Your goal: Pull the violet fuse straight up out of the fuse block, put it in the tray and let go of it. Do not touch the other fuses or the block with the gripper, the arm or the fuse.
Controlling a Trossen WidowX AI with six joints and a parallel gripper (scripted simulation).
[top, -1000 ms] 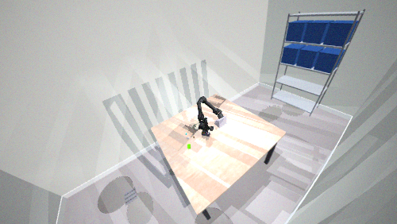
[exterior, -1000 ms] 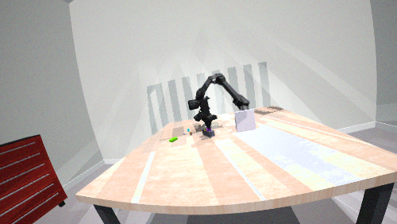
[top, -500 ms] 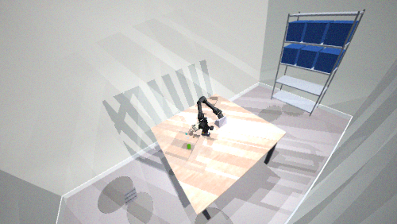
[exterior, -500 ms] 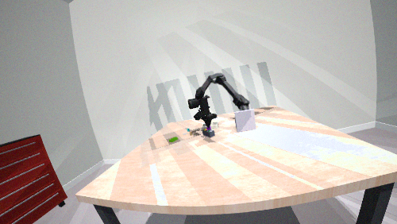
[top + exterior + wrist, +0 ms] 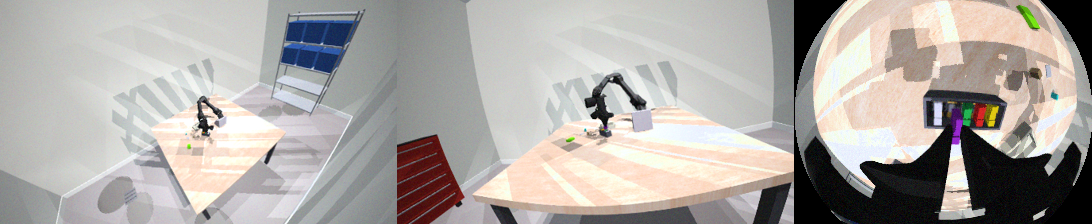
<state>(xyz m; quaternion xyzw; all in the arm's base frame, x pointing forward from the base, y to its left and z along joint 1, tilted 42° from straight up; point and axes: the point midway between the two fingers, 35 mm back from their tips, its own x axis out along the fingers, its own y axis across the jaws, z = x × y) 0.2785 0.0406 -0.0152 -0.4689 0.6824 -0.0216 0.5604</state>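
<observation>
My gripper is shut on the violet fuse, just above the fuse block. The fuse stands higher than the other fuses; whether its lower end is fully clear of the slot is hard to tell. In the wrist view a white fuse sits left of it, and a green fuse, a red fuse and a yellow fuse sit right of it. A pale, shallow shape, seemingly the tray, lies behind the block, partly hidden by the arm in the exterior view.
A light-green piece, a brown cube, a small white piece and a teal piece lie off to the block's side. A lilac-grey panel stands near the arm's base.
</observation>
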